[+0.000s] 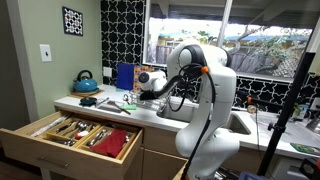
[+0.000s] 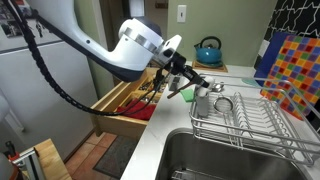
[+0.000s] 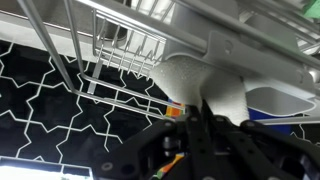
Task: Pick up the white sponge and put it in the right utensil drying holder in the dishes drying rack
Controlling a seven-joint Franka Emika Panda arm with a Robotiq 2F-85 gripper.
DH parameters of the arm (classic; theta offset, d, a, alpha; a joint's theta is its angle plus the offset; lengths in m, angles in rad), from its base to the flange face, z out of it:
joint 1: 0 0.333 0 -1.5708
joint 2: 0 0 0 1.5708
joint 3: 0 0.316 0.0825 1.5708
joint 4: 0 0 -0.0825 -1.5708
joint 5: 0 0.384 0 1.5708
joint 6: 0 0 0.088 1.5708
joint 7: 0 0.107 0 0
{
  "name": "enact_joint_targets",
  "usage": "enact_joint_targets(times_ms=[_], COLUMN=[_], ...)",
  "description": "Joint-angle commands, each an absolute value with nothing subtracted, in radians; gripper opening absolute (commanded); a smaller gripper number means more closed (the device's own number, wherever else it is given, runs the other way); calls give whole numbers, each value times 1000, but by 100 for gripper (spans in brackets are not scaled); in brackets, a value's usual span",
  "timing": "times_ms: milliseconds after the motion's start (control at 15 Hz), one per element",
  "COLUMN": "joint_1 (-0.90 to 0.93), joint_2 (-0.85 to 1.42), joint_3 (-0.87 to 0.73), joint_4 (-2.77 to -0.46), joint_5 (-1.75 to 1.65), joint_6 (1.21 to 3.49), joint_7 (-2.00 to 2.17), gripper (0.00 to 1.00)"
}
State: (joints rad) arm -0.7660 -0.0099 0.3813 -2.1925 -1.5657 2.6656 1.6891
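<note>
Mid-frame, white robot arm [image 2: 135, 50] slants down from upper left; claw [image 2: 186, 84] pinches soft white sponge [image 3: 200, 85] beside grey wire drying rack [image 2: 250, 115].

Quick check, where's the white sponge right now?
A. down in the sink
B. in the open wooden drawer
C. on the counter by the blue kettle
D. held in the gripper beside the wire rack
D: the wrist view shows the white sponge pinched in the gripper, close to the dishes drying rack.
</note>
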Motion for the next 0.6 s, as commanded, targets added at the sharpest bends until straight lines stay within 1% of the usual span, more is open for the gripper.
enact_joint_targets(times_ms=[0, 67, 133, 200, 267, 333, 400, 467, 533], joint_1=[-727, -699, -539, -514, -611, -586, -586, -586, -446], joint_2=[0, -3, -6, -7, -11, -11, -12, -6, -1], joint_3=[357, 330, 169, 143, 238, 215, 218, 218, 77], joint_4=[-2228, -2228, -2224, -2220, -2218, -2216, -2218, -2223, -2232], joint_5=[-1522, -1523, -1516, -1510, -1513, -1511, -1514, -1508, -1487], joint_6=[2641, 2649, 2662, 2666, 2666, 2670, 2660, 2659, 2657], joint_7=[1681, 1678, 1667, 1665, 1675, 1677, 1685, 1671, 1643], gripper=[4, 4, 5, 21, 18, 22, 14, 9, 6])
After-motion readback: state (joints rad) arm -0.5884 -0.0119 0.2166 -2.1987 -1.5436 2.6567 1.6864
